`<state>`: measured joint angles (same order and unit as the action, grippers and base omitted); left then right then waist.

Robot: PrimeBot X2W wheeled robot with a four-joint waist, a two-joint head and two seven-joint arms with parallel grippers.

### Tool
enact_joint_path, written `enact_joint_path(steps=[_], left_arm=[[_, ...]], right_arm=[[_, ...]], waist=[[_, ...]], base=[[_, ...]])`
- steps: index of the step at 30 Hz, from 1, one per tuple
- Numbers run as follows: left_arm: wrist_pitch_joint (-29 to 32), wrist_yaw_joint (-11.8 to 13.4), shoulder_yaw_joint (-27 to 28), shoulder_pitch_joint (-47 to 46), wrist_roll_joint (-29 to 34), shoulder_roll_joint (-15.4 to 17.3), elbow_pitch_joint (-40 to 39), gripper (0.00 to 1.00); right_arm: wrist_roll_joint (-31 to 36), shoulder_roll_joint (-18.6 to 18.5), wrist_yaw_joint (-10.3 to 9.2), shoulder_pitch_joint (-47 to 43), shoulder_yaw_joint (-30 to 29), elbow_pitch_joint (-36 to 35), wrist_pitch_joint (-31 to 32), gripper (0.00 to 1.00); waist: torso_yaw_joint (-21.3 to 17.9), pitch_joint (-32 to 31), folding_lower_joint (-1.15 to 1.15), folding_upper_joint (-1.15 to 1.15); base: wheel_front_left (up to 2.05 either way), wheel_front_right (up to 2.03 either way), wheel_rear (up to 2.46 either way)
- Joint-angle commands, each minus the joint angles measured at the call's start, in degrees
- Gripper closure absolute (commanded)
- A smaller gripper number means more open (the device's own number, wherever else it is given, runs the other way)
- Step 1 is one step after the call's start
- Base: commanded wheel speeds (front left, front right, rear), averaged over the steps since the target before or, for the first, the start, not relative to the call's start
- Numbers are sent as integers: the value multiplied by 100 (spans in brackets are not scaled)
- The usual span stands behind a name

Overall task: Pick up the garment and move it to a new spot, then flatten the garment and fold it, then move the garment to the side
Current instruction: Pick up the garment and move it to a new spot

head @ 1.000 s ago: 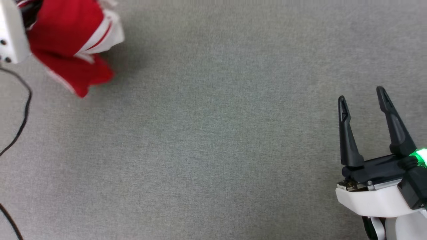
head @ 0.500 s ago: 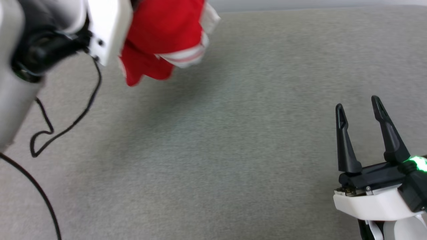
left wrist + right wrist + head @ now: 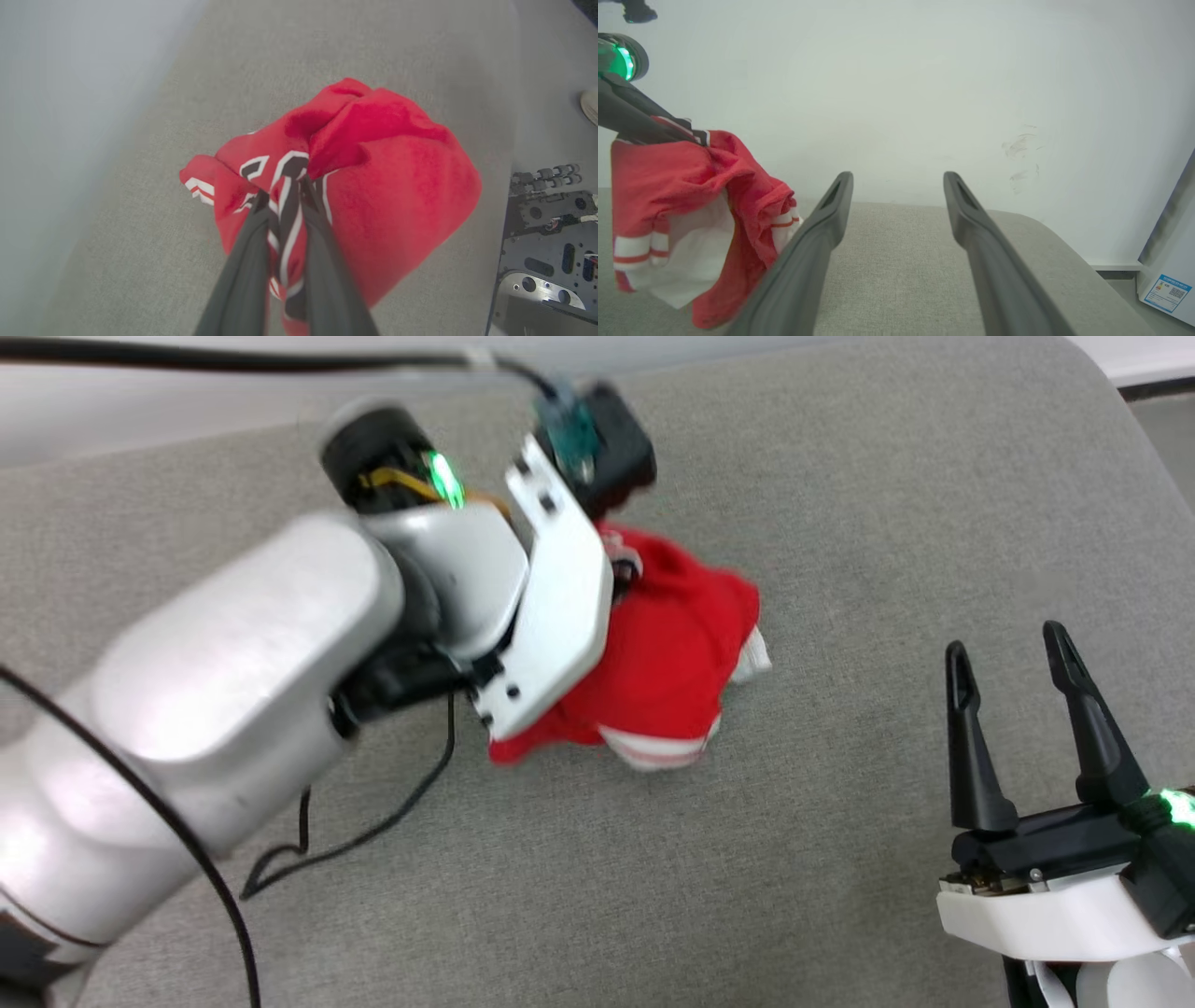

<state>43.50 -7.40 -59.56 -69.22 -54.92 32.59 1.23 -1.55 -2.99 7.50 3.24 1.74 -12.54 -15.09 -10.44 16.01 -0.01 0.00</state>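
Observation:
The garment (image 3: 397,186) is a bunched red jersey with white striped trim and black white-edged lettering. My left gripper (image 3: 282,191) is shut on a fold of it by the lettering. In the head view the garment (image 3: 672,663) hangs below my left wrist (image 3: 551,616) over the middle of the grey table. I cannot tell whether its lower folds touch the surface. The right wrist view shows the garment (image 3: 668,186) at the left, white sleeve downward. My right gripper (image 3: 1006,646) stands open and bare at the lower right, apart from the cloth, its fingers (image 3: 831,219) spread wide.
The grey cloth-covered table (image 3: 840,504) ends at a white wall behind and rounds off at the far right corner. A black cable (image 3: 355,840) loops under my left arm. The robot's base (image 3: 546,242) and a pale shoe tip (image 3: 591,105) lie off the table's near side.
The head camera has shifted. My left arm has carried the garment from the far left toward the middle of the table and lower. The right gripper stays open but has moved.

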Motion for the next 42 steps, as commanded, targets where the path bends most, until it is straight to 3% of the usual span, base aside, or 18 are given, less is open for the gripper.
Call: enact_joint_path(steps=[1,9,17,18,20,26,29,37,42], left_arm=[[-53,0,-95,127,-9,7,81,100],[-391,0,-1176,893,-158,-198,770,100],[-659,-1,-1392,1586,-68,-474,1042,100],[-769,-1,-1391,1549,-38,-503,1055,96],[-1142,0,-1374,1372,84,-547,1040,0],[-2568,12,-960,1181,202,-599,1084,0],[-3373,190,-615,1223,356,-592,1111,0],[-5253,1234,-20,1887,892,-440,1287,0],[-5798,1932,305,2468,1087,-500,1424,0]], right_arm=[[-26,20,-2,25,24,7,-12,0],[-46,19,-2,112,50,135,-12,0],[-25,18,-2,83,8,228,-12,0],[-17,18,-2,85,10,238,-12,0],[10,18,-2,62,16,262,-12,0],[89,18,-2,-144,-29,307,-12,0],[135,17,-2,-238,-50,343,-12,0],[162,17,-2,-452,-134,436,-12,0],[166,17,-2,-589,-255,470,-12,0]], waist=[[-45,69,1,0],[-178,300,1,0],[-95,292,1,0],[-66,258,1,0],[-12,179,1,0],[199,-161,1,0],[300,-339,1,0],[573,-725,1,0],[770,-895,1,0]], base=[[0,0,0],[0,0,0],[0,0,0],[0,0,0],[0,0,0],[0,0,0],[0,0,0],[0,0,0],[0,0,0]])
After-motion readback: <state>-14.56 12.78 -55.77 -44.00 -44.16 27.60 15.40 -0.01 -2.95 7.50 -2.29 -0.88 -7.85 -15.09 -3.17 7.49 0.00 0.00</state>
